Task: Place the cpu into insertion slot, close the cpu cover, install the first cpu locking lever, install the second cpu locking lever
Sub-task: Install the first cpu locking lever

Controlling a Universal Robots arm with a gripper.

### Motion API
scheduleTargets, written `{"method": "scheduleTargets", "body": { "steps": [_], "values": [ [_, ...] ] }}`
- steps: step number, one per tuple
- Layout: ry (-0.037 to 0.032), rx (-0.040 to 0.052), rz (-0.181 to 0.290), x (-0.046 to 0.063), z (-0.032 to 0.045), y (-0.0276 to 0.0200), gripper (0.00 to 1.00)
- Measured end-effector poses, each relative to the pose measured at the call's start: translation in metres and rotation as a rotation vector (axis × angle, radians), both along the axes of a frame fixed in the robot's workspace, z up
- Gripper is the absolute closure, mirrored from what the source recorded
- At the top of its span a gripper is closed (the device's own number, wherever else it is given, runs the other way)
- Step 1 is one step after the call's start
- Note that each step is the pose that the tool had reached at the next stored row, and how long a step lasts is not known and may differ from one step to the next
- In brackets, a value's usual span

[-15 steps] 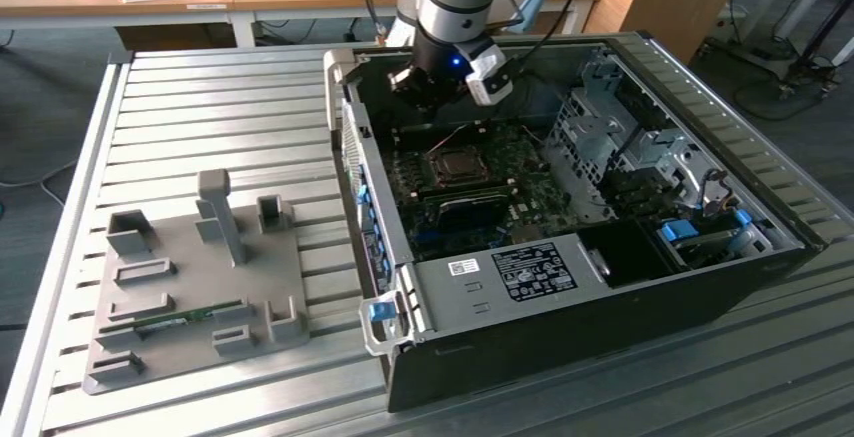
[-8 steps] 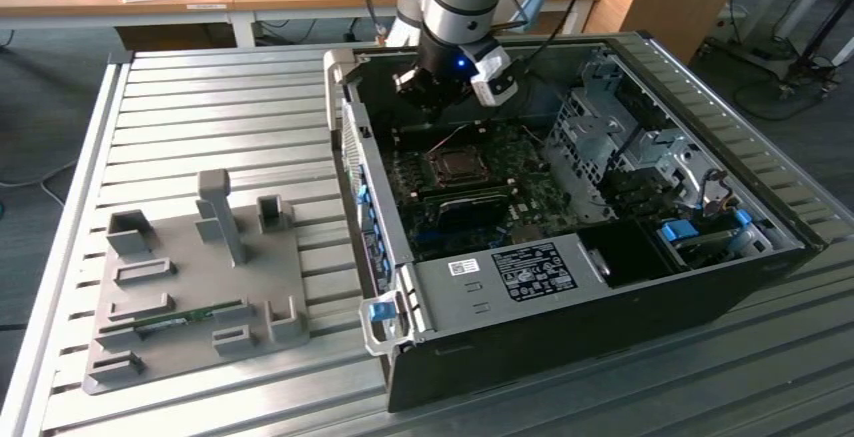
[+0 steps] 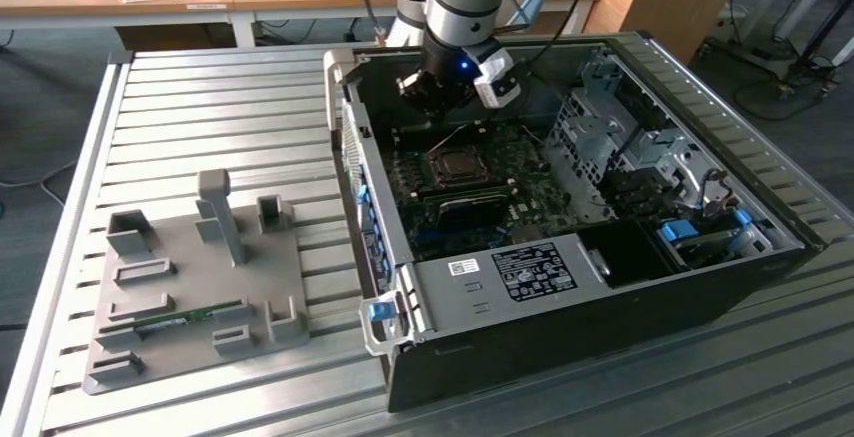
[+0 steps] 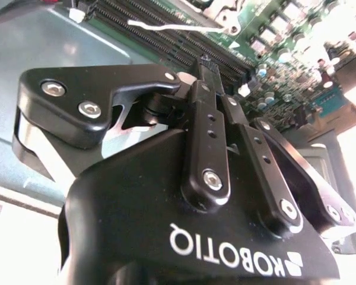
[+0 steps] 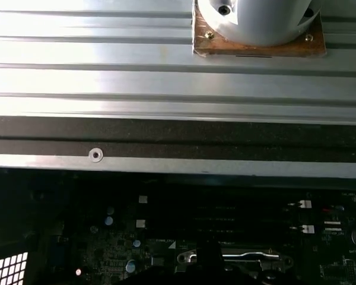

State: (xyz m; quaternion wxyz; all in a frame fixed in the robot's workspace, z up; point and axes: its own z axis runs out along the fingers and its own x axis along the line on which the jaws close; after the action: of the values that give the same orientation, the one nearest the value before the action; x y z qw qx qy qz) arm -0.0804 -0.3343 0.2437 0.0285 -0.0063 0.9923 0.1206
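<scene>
Exterior view, arm: a Universal Robots arm (image 3: 461, 7) reaches down into an open computer case (image 3: 574, 342) set on a slatted metal bench (image 3: 214, 107).
Exterior view, claw: the black claw (image 3: 427, 90) hangs inside the case above the motherboard (image 3: 467, 202), apart from it.
Exterior view, insertion slot: the dark square insertion slot (image 3: 461, 164) lies flat on the motherboard, near the claw and lower than it, untouched. Its contents are too small to tell.
Exterior view, fixture: a grey fixture plate (image 3: 200, 287) sits outside the case, well apart from the claw, with a green memory stick (image 3: 174, 319) lying in it.
Second wrist view, claw: the claw (image 4: 206, 66) shows its black link bars drawn in to one tip — pressed together, with nothing seen pinched.
Second wrist view, board: beyond the tip run long black memory slots (image 4: 166, 41), with a thin pale wire (image 4: 172, 27) farther off.
First wrist view, bench: bright slats carry a pale round post on a brown plate (image 5: 258, 47).
First wrist view, case: a black rim strip with one screw (image 5: 95, 155) borders the dark board — a silvery bar (image 5: 225, 256) lies across it.
</scene>
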Motion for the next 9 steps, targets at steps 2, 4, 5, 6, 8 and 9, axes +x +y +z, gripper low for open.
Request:
{"method": "scheduleTargets", "body": {
  "steps": [2,4,5,6,8,9],
  "values": [
    [0.0001,-0.0042,0.000,0.0000,-0.0001,0.0001,0.89],
    [0.0001,-0.0043,0.000,0.0000,-0.0001,0.0001,0.89],
    [0.0001,-0.0040,0.000,0.0000,-0.0001,0.0001,0.89],
    [0.0001,-0.0014,0.000,-0.0001,-0.0001,0.0002,0.89],
    [0.0000,0.0033,0.000,-0.0001,-0.0001,0.0002,0.89],
    [0.0001,0.0035,0.000,0.0000,-0.0001,0.0002,0.89]
  ]
}}
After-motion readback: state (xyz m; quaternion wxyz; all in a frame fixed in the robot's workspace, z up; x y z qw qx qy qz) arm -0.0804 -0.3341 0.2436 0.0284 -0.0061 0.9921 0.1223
